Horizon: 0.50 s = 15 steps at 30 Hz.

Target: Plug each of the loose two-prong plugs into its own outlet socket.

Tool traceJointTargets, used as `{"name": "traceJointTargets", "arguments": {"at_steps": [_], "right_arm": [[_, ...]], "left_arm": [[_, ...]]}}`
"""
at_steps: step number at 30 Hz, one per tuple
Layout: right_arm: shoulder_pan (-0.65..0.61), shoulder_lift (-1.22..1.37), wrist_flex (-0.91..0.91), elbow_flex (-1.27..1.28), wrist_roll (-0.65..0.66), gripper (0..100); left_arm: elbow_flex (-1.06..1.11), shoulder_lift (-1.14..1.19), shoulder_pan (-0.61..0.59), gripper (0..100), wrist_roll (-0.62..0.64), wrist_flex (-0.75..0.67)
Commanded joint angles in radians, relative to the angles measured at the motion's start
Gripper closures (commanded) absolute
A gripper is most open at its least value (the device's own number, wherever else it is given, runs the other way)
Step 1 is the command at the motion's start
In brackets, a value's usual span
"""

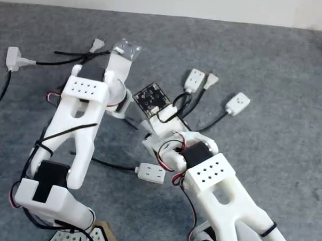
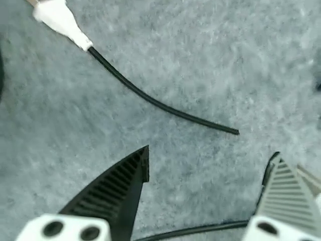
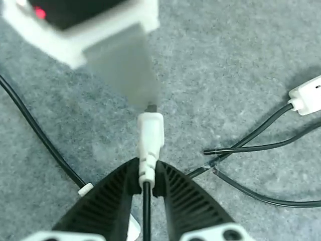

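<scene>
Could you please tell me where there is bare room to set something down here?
The broadest bare stretch of table lies right of the rightmost socket. Another lies beyond the central socket, toward the far edge. Around the right gripper, cables and sockets crowd together.

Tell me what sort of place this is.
Probably a robotics lab bench, not a home: grey cover, white left arm and right arm, loose sockets and plugs on short cords, one plug in the right gripper.
</scene>
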Motion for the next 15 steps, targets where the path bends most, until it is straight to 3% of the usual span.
{"name": "traceJointTargets", "arguments": {"at_steps": [1, 7, 11, 15], "right_arm": [[-0.013, -0.031, -0.019, -0.016, -0.006, 99.1], [-0.01, -0.031, -0.012, -0.016, 0.0, 99.1], [0.022, -0.033, 0.068, -0.018, 0.002, 99.2], [0.022, -0.031, 0.285, -0.048, -0.008, 99.2]], "left_arm": [[0.053, -0.031, 0.051, 63, 0.003, -0.008], [0.101, -0.041, 0.042, 63, 0.003, -0.057], [0.07, -0.041, -0.076, 63, 0.011, -0.095], [0.059, -0.03, -0.197, 63, 0.077, -0.163]]}}
